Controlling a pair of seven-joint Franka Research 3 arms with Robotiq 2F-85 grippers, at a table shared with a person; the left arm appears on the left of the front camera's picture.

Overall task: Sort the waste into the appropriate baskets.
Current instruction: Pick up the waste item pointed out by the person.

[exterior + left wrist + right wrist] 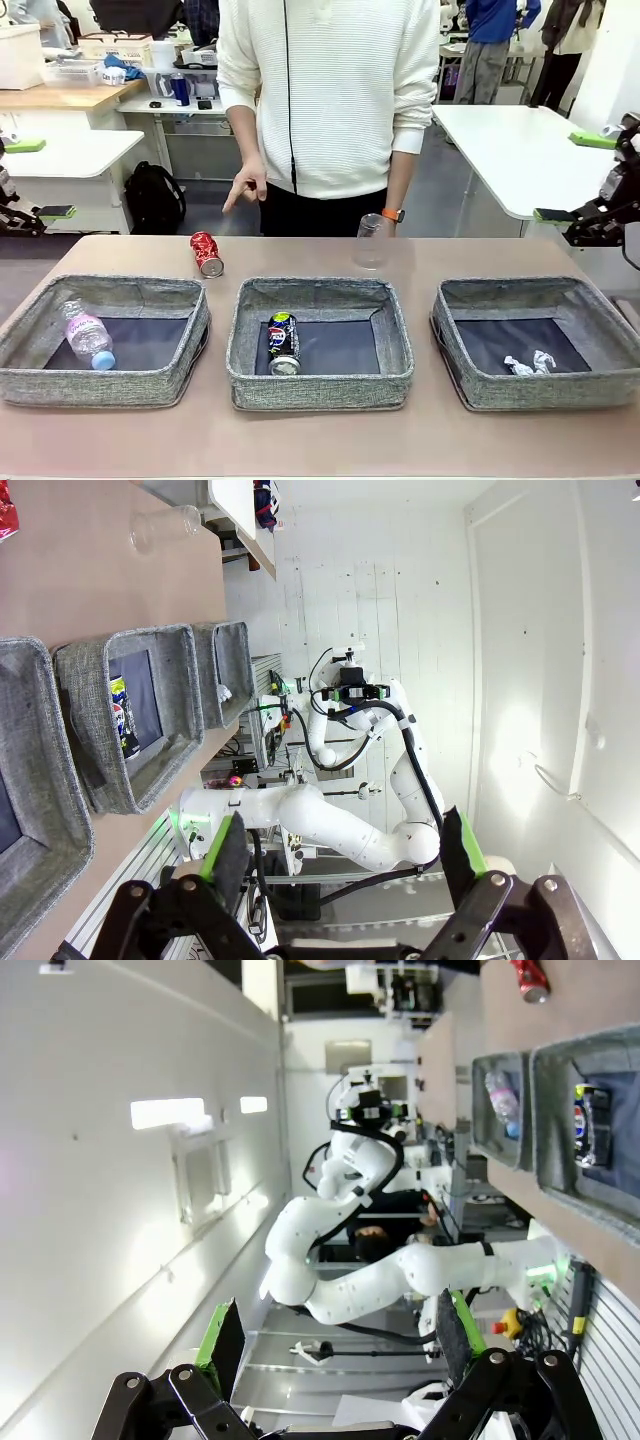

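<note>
Three grey baskets stand in a row on the table. The left basket [100, 385] holds a clear bottle [88, 338] with a pink label. A dark can [283, 344] lies in the middle basket [320, 390]. White scraps [530, 364] lie in the right basket [540, 392]. Behind them on the table lie a crushed red can [206, 253] and a clear cup [371, 240], the cup just below the person's wrist. My left gripper [40, 178] [345, 865] and right gripper [575, 178] [340, 1345] hang open and empty off the table's sides.
A person stands at the far edge, one hand [245, 188] pointing down towards the red can. The left wrist view takes in the middle basket [90, 680], dark can [122, 715] and cup [165, 525]. The right wrist view takes in the bottle [500, 1095] and red can [528, 978].
</note>
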